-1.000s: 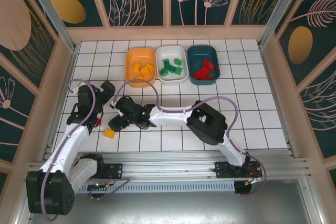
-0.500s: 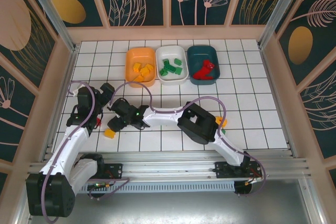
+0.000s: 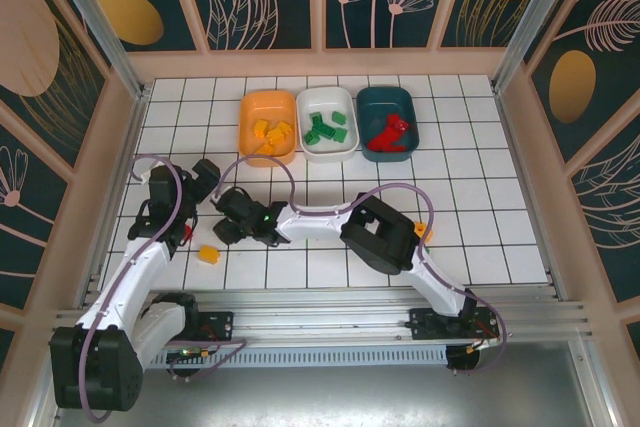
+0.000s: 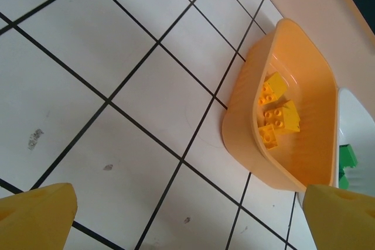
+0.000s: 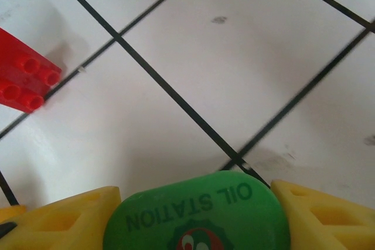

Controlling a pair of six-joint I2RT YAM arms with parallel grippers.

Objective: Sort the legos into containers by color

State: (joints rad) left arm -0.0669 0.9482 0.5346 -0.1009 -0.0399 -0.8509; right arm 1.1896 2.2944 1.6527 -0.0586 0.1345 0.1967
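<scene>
White tiles with black grid lines cover the table [image 3: 480, 197], walled in by teal and peach floral panels. Along its far side three tubs sit in a row. The orange tub [image 3: 249, 112] holds yellow bricks [image 4: 276, 115], the white tub [image 3: 328, 152] holds green bricks [image 3: 326, 127], and the teal tub [image 3: 372, 107] holds red bricks [image 3: 390, 134]. The left gripper [image 4: 188, 218] hangs over bare tiles near the orange tub, its fingers wide apart and empty. The right gripper [image 5: 196, 226], low over the near-left tiles, seems clamped on a green piece [image 5: 193, 203] printed OIL STATION. A loose red brick [image 5: 26, 80] lies just beyond it, and a loose yellow brick [image 3: 208, 254] lies nearby.
</scene>
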